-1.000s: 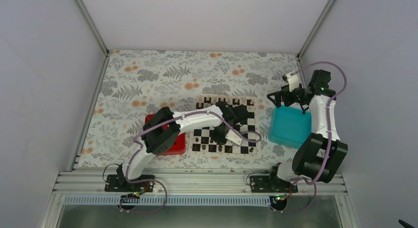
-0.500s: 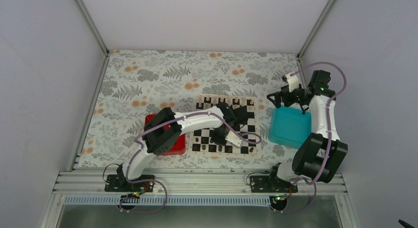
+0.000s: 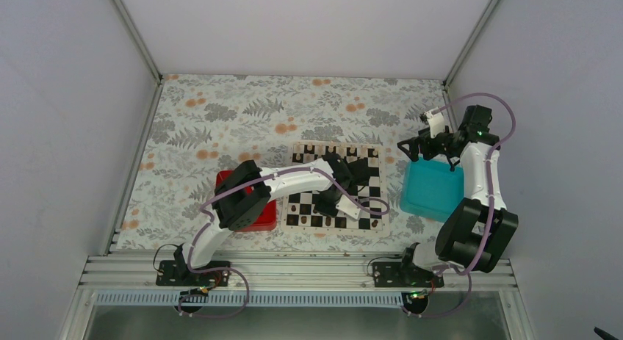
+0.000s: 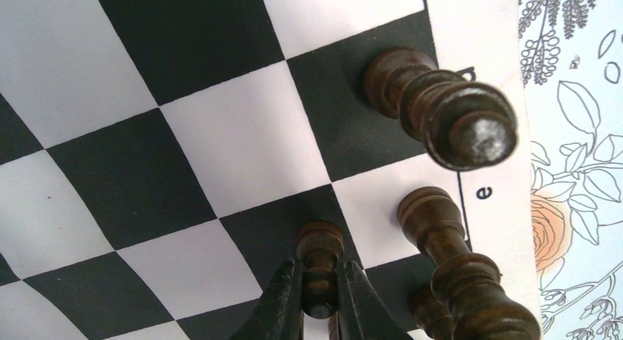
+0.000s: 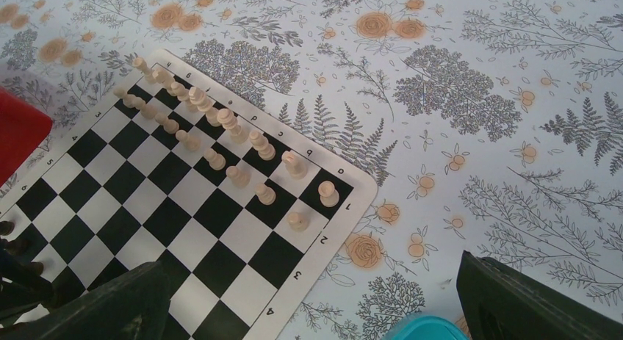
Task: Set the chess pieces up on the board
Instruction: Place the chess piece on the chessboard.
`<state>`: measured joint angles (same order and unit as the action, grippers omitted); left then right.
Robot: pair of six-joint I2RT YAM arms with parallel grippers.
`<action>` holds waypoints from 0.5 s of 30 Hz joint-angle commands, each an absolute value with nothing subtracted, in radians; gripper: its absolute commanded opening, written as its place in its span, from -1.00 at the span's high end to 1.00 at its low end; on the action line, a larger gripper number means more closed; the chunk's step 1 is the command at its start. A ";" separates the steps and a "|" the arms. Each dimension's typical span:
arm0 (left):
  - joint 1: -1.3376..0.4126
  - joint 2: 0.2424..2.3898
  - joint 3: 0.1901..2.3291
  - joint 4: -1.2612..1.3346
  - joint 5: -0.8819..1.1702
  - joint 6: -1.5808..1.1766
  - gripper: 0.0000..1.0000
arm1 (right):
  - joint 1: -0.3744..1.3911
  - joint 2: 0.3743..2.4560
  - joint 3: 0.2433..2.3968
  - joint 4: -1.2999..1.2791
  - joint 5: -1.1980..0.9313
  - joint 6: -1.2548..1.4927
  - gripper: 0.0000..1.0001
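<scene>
The board [image 3: 336, 184] lies mid-table. My left gripper [image 4: 321, 292] is shut on a small dark pawn [image 4: 320, 244], fingers pinching its neck. Its base is over a black square in the second row from the lettered edge; I cannot tell whether it touches. Beside it, dark chess pieces [image 4: 441, 109] stand along the lettered edge of the board [image 4: 220, 134], one at "e" [image 4: 433, 222]. In the top view the left gripper [image 3: 325, 205] is low over the board's near side. My right gripper [image 3: 422, 145] hangs open and empty, right of the board [image 5: 147, 178].
Pale pieces [image 5: 220, 127] fill two rows at the board's far edge. A red tray [image 3: 258, 215] sits left of the board, partly under the left arm. A teal tray [image 3: 433, 189] is on the right, below the right gripper [image 5: 316, 310].
The right wrist has not moved. The left arm holds still with the pawn in its fingers.
</scene>
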<state>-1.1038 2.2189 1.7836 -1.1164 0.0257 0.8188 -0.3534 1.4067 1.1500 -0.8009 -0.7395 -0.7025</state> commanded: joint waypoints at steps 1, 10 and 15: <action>-1.108 2.231 1.779 -1.123 0.000 0.819 0.82 | -0.345 1.404 1.139 -0.793 -0.761 -0.712 -1.00; -1.108 2.227 1.793 -1.131 -0.004 0.821 0.82 | -0.345 1.406 1.141 -0.793 -0.762 -0.713 -1.00; -1.108 2.228 1.789 -1.135 -0.005 0.819 0.82 | -0.345 1.406 1.141 -0.795 -0.762 -0.714 -1.00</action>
